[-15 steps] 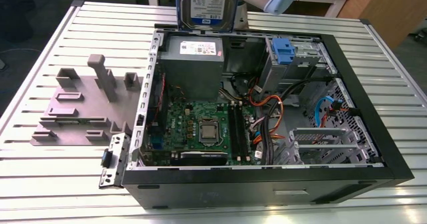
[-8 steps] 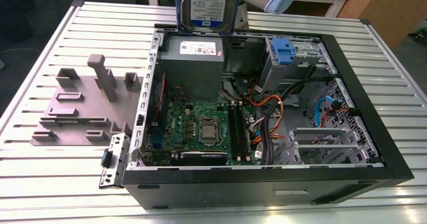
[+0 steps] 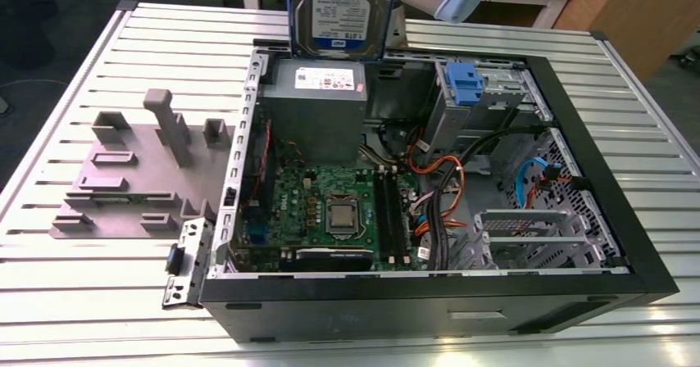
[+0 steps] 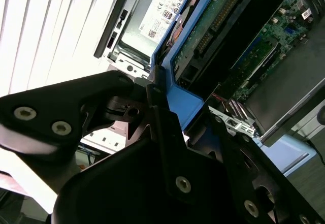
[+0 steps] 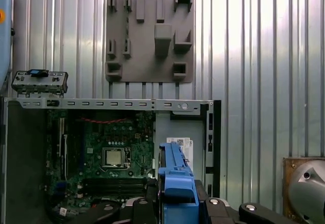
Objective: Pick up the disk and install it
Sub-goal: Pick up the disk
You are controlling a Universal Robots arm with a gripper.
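The disk point(image 3: 337, 11) hangs upright above the back edge of the open computer case point(image 3: 438, 297), its white-and-blue label facing the exterior camera and blue rails along its sides. It sits just over the grey power supply box point(image 3: 317, 105). In the second wrist view my gripper point(image 4: 172, 107) is shut on the disk point(image 4: 213, 26), with black fingers point(image 4: 109, 99) pressing on the blue rail and the green circuit-board side showing. In the first wrist view the disk's blue rail point(image 5: 175, 178) rises from the gripper point(image 5: 175, 211), above the case.
The case lies on its side on a slatted metal table point(image 3: 98, 301). Inside are the motherboard point(image 3: 328, 211), orange and black cables point(image 3: 448, 178), and a drive bay with a blue clip point(image 3: 464, 84). A grey fixture plate point(image 3: 131, 170) lies to the exterior view's left.
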